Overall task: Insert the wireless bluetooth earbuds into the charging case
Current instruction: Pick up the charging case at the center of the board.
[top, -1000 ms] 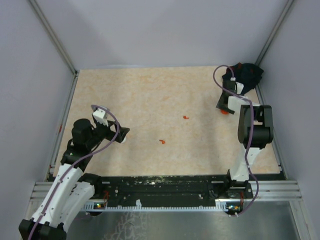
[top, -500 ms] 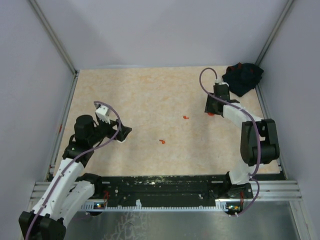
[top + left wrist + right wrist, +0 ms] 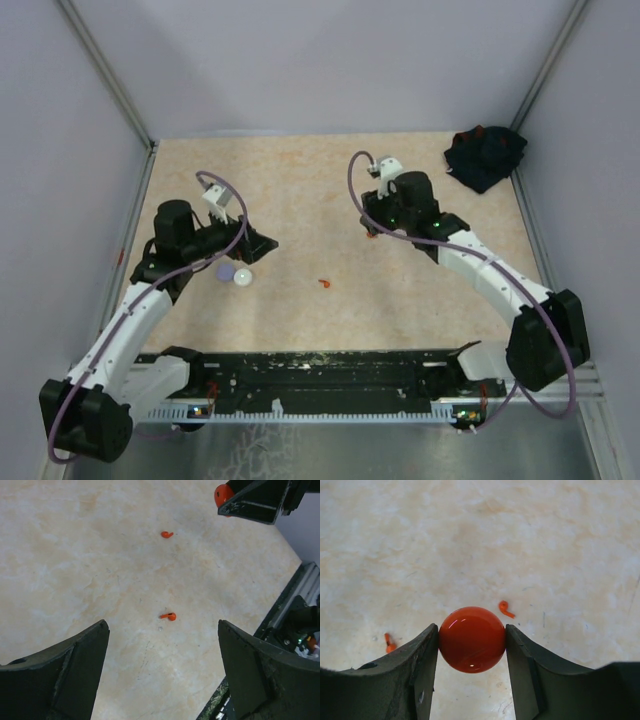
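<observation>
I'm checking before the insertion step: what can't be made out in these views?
- Orange case, right wrist view: the jaws cover its sides, so no seam or opening shows.
- Far earbud, top view: partly hidden under the right gripper.
- Lavender disc, top view: partly under the left arm.

Orange-red earbuds (image 3: 169,616); glossy orange-red case (image 3: 472,639); beige mottled table (image 3: 300,180); black cloth (image 3: 485,157); white disc (image 3: 243,277); lavender disc (image 3: 226,270).

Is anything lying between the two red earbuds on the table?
Nothing: the left wrist view shows only bare tabletop between the near earbud and the far earbud.
</observation>
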`<state>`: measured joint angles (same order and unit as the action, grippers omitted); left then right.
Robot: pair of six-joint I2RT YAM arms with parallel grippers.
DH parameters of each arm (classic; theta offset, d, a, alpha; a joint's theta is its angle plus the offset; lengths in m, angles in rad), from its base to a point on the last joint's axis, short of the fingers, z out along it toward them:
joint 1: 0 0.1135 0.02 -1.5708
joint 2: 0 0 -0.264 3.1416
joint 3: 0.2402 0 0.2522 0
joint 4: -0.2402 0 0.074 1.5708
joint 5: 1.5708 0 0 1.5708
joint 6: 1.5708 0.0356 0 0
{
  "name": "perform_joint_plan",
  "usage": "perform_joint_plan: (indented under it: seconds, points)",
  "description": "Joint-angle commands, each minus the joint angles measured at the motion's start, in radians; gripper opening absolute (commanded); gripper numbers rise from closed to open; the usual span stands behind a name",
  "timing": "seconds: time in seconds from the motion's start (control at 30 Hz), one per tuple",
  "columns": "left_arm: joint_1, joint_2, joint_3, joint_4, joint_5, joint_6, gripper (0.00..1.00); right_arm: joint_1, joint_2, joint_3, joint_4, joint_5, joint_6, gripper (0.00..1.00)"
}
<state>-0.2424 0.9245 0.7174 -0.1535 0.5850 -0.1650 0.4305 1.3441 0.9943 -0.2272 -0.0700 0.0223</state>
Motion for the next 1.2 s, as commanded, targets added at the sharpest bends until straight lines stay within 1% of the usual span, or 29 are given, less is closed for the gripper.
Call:
perform_joint_plan:
  seconds: [0.0, 0.07, 0.27, 0.33, 0.4, 0.5, 0.63, 0.83, 1.07, 1.17]
  points:
    - [-0.006, 0.061, 0.06, 0.051, 0.183, -0.067, 0.92, 0.091, -0.095, 0.004, 0.032, -0.08, -0.146, 0.47]
    - [-0.008, 0.085, 0.061, 0.072, 0.227, -0.105, 0.91, 0.129, -0.117, 0.008, 0.024, -0.115, -0.211, 0.47]
    - [-0.015, 0.138, 0.064, 0.155, 0.32, -0.183, 0.9, 0.251, -0.163, 0.028, -0.024, -0.126, -0.375, 0.47]
    - [-0.021, 0.159, 0.077, 0.184, 0.347, -0.214, 0.89, 0.303, -0.172, 0.03, -0.04, -0.133, -0.451, 0.45]
    - [-0.033, 0.183, 0.089, 0.212, 0.368, -0.245, 0.87, 0.346, -0.183, 0.026, -0.038, -0.135, -0.538, 0.43]
    - [-0.059, 0.215, 0.107, 0.228, 0.374, -0.266, 0.86, 0.389, -0.192, 0.023, -0.029, -0.137, -0.61, 0.43]
    - [-0.092, 0.245, 0.109, 0.238, 0.371, -0.268, 0.84, 0.43, -0.19, 0.053, -0.046, -0.134, -0.683, 0.42]
    - [-0.112, 0.273, 0.078, 0.308, 0.42, -0.313, 0.75, 0.507, -0.157, 0.107, -0.089, -0.089, -0.788, 0.41]
    - [-0.136, 0.286, 0.049, 0.35, 0.439, -0.338, 0.72, 0.562, -0.115, 0.153, -0.104, -0.046, -0.835, 0.41]
    - [-0.142, 0.294, 0.044, 0.357, 0.45, -0.34, 0.68, 0.584, -0.1, 0.165, -0.111, -0.028, -0.85, 0.41]
